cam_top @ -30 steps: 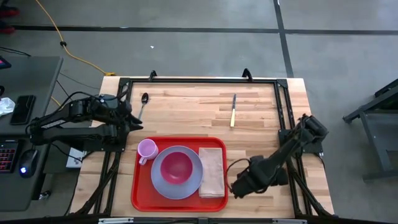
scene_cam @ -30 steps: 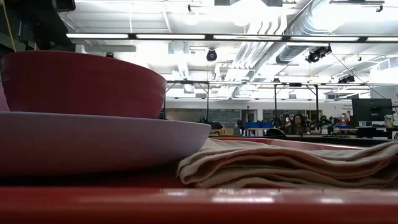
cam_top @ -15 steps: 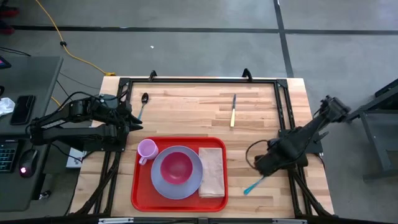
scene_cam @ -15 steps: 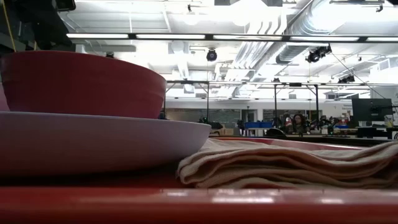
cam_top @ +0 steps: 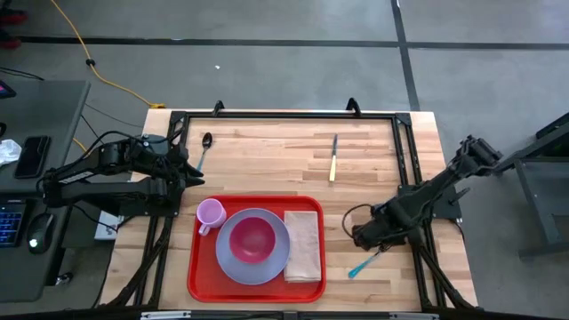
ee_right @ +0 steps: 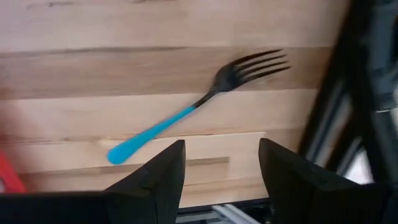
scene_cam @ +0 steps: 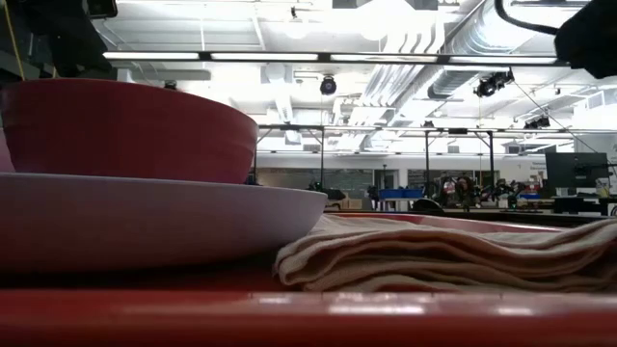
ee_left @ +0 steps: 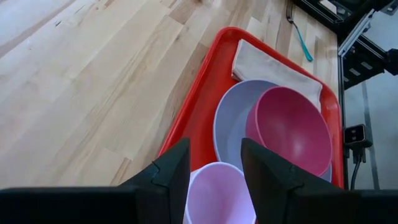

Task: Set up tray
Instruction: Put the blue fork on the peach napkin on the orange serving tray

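The table [cam_top: 267, 156] is pale, matt wood in jointed planks with visible grain. The tray [cam_top: 203, 283] is smooth red plastic with a glossy rim, carrying a smooth lavender plate [cam_top: 229, 265], a matt-looking dark pink bowl [cam_top: 252, 238], a pale pink plastic-looking cup [cam_top: 210, 213] and a folded beige cloth napkin [cam_top: 303, 244], softly creased. The fork [ee_right: 199, 102], centre of the right wrist view, has a dark head and a smooth blue handle.

2 matte black jointed arms, looped black cables (angular black fingers [ee_left: 168, 177]).
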Robot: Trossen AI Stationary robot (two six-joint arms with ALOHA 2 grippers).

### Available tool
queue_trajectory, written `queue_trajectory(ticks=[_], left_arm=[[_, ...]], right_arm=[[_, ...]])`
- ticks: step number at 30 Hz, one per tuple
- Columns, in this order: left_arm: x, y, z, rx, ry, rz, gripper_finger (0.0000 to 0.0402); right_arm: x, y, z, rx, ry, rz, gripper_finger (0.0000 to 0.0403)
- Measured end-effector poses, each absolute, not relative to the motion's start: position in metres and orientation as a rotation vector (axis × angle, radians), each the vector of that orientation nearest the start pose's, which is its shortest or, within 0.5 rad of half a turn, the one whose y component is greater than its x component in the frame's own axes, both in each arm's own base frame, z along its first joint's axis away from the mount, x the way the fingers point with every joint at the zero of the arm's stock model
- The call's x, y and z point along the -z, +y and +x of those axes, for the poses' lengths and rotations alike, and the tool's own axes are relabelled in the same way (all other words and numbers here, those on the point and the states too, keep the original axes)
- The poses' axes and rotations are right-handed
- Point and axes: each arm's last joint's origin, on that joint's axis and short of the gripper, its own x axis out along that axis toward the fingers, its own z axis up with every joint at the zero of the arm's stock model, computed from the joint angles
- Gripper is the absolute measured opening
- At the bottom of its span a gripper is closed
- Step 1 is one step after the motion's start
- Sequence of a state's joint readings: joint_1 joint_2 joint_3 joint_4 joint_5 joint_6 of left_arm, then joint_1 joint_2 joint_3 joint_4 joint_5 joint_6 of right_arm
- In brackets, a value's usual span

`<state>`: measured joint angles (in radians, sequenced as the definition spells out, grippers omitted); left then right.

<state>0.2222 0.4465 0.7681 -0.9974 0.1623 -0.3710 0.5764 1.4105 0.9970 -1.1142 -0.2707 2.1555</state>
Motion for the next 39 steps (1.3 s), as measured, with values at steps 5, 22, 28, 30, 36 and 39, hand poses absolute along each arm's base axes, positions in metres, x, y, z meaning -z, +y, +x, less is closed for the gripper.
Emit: queue_trajectory(ticks=[5,22,28,30,36,39], left_arm=[[-0.292,0.011,0.07,-0.186,0.647,-0.484,0.0175],[-0.289,0.011,0.068,-0.196,0.678,-0.478,0.0175],[-0.289,0.011,0.068,-0.191,0.678,-0.464,0.0175],[-0.289,0.011,0.068,-0.191,0.678,-0.464,0.0175],[-0.289,0.011,0.068,-0.19,0.678,-0.461,0.0175],[-0.289,0.011,0.068,-0.19,0.678,-0.461,0.0175]], right_arm=[[-0.216,0.155,0.207,1.161,1.514,1.333,0.0183],[-0.188,0.194,0.254,1.339,1.55,1.279,0.0183],[-0.187,0.181,0.262,1.33,1.533,1.282,0.0183],[-0.187,0.18,0.264,1.304,1.545,1.276,0.0183],[-0.187,0.184,0.27,1.149,1.574,1.279,0.0183],[-0.187,0.187,0.274,1.069,1.575,1.302,0.0183]])
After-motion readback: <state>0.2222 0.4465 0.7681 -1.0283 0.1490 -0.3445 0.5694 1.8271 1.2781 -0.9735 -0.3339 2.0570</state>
